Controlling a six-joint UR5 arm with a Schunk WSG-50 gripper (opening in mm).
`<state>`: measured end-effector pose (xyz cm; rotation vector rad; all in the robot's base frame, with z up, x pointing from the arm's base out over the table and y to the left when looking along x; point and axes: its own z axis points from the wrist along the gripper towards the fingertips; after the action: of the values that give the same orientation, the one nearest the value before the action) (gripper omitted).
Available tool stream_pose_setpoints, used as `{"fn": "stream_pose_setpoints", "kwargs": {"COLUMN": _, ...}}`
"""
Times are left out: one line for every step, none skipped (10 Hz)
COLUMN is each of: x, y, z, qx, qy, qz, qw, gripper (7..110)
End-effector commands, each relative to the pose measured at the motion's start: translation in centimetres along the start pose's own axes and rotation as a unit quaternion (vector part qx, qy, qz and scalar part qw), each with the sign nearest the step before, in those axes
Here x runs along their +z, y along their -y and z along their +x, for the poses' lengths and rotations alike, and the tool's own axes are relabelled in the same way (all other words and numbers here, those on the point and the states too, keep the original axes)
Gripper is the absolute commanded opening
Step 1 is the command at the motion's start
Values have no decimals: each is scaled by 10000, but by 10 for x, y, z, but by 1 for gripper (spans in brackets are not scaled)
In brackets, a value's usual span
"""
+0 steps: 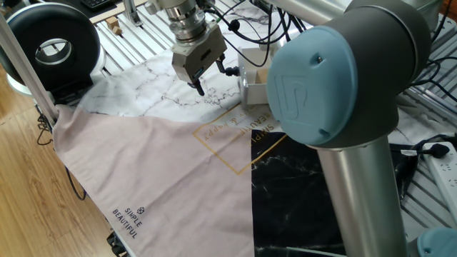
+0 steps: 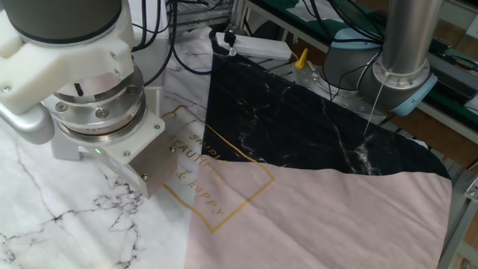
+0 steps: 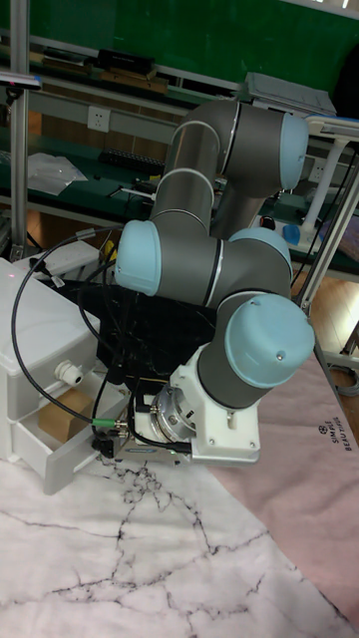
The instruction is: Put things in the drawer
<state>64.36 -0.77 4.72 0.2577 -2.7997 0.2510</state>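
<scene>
The drawer (image 1: pixel 250 91) of the white cabinet (image 3: pixel 38 339) stands partly open at the back of the table. A light-brown wooden block (image 1: pixel 260 73) lies inside it, also seen as the block (image 3: pixel 62 417) in the tall fixed view. My gripper (image 1: pixel 200 88) points down right beside the drawer's front (image 3: pixel 72 467). Its fingers are wide open with nothing between them. In the other fixed view the wrist hides the fingers and the drawer.
A cloth with pink, white marble and black marble parts covers the table. A black round device (image 1: pixel 53 46) sits at the back left. Cables run behind the cabinet. The arm's big elbow (image 1: pixel 335 78) fills the right side.
</scene>
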Motion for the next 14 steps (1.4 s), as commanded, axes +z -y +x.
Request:
{"fn": "stream_pose_setpoints", "kwargs": {"x": 2, "y": 5, "z": 5, "qx": 65, "qy": -79, "qz": 1, "qw": 9999, "gripper": 88}}
{"fn": "stream_pose_setpoints", "kwargs": {"x": 4, "y": 7, "z": 6, "qx": 68, "qy": -96, "qz": 5, "qw": 9999, "gripper": 88}}
{"fn": "stream_pose_setpoints", "kwargs": {"x": 5, "y": 9, "z": 7, "qx": 78, "qy": -124, "qz": 29, "qw": 9999, "gripper": 88}}
{"fn": "stream_pose_setpoints", "kwargs": {"x": 6, "y": 11, "z": 9, "qx": 85, "qy": -144, "qz": 47, "qw": 9998, "gripper": 88}}
{"fn": "stream_pose_setpoints", "kwargs": {"x": 7, "y": 15, "z": 11, "qx": 107, "qy": -183, "qz": 83, "qw": 9997, "gripper": 88}}
{"fn": "stream_pose_setpoints", "kwargs": {"x": 8, "y": 18, "z": 15, "qx": 105, "qy": -221, "qz": 112, "qw": 9996, "gripper": 88}}
{"fn": "stream_pose_setpoints", "kwargs": {"x": 7, "y": 23, "z": 21, "qx": 115, "qy": -289, "qz": 171, "qw": 9994, "gripper": 88}}
{"fn": "stream_pose_setpoints", "kwargs": {"x": 7, "y": 25, "z": 24, "qx": 113, "qy": -329, "qz": 176, "qw": 9992, "gripper": 88}}
{"fn": "stream_pose_setpoints", "kwargs": {"x": 8, "y": 27, "z": 26, "qx": 111, "qy": -347, "qz": 187, "qw": 9992, "gripper": 88}}
{"fn": "stream_pose_setpoints", "kwargs": {"x": 9, "y": 29, "z": 27, "qx": 107, "qy": -371, "qz": 189, "qw": 9991, "gripper": 88}}
{"fn": "stream_pose_setpoints", "kwargs": {"x": 10, "y": 30, "z": 29, "qx": 113, "qy": -397, "qz": 198, "qw": 9990, "gripper": 88}}
{"fn": "stream_pose_setpoints", "kwargs": {"x": 10, "y": 31, "z": 30, "qx": 121, "qy": -424, "qz": 214, "qw": 9988, "gripper": 88}}
{"fn": "stream_pose_setpoints", "kwargs": {"x": 11, "y": 32, "z": 31, "qx": 129, "qy": -443, "qz": 231, "qw": 9987, "gripper": 88}}
{"fn": "stream_pose_setpoints", "kwargs": {"x": 12, "y": 34, "z": 32, "qx": 130, "qy": -451, "qz": 230, "qw": 9986, "gripper": 88}}
